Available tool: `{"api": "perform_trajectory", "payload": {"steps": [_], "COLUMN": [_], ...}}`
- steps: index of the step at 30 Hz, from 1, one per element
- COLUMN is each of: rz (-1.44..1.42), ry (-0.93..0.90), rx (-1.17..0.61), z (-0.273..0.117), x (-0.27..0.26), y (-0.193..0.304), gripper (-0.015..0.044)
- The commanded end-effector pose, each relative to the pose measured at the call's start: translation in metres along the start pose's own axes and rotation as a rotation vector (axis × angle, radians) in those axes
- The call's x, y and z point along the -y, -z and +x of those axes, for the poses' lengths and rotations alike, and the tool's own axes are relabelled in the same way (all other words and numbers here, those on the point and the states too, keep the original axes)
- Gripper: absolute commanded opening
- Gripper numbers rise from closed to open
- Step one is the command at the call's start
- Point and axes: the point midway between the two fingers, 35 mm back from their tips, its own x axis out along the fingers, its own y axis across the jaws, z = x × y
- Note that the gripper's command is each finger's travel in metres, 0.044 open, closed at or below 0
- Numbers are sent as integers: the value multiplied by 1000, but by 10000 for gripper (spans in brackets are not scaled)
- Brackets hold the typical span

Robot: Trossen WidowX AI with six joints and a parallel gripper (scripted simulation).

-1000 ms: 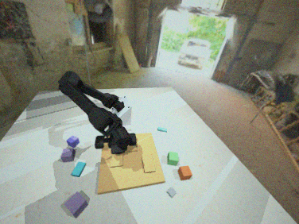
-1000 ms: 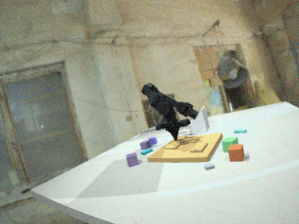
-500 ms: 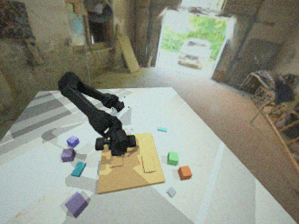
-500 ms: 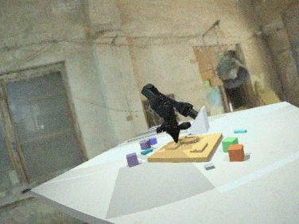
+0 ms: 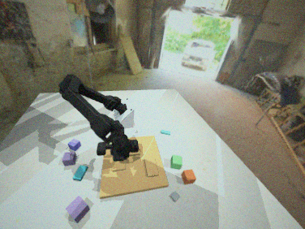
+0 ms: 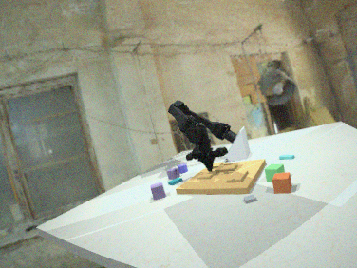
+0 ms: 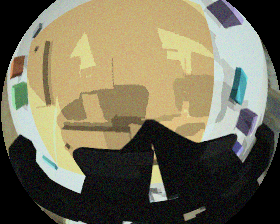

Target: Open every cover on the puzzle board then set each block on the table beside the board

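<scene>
The wooden puzzle board (image 5: pixel 134 183) (image 6: pixel 209 189) (image 7: pixel 135 25) lies on the table. Wood-coloured covers stand slightly proud of it: one at the right (image 5: pixel 152 169) (image 6: pixel 236 177), one at the left (image 6: pixel 205 175), and one farther back (image 6: pixel 225 167). Shadows hide whether wells are uncovered. My gripper (image 6: pixel 210 170) (image 7: pixel 149 123) is shut, with nothing visible between its fingers. It points down close above the board's back left part; its tips are hidden in the top view. Beside the board, a green block (image 5: pixel 176 162) (image 6: pixel 274 173) (image 7: pixel 20 96) and an orange block (image 5: pixel 188 176) (image 6: pixel 282 182) (image 7: pixel 18 66) rest on the table.
Left of the board are a large purple block (image 5: pixel 78 209) (image 6: pixel 158 191), a smaller purple one (image 5: pixel 69 158), a blue-violet one (image 5: pixel 75 144) and a teal piece (image 5: pixel 80 173). A grey piece (image 5: pixel 174 196), a thin teal piece (image 5: pixel 165 132) and a white wedge (image 6: pixel 240 144) also stand around it.
</scene>
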Motion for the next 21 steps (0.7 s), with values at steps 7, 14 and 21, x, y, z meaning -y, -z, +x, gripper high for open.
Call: {"api": "perform_trajectory", "payload": {"steps": [7,14,21], "rz": [-9,-8,-8], "ry": [6,6,6], "rx": [-5,-4,-4], "z": [1,1,0], "x": [0,0,0], "y": [-10,-17,-24], "gripper": [0,0,0]}}
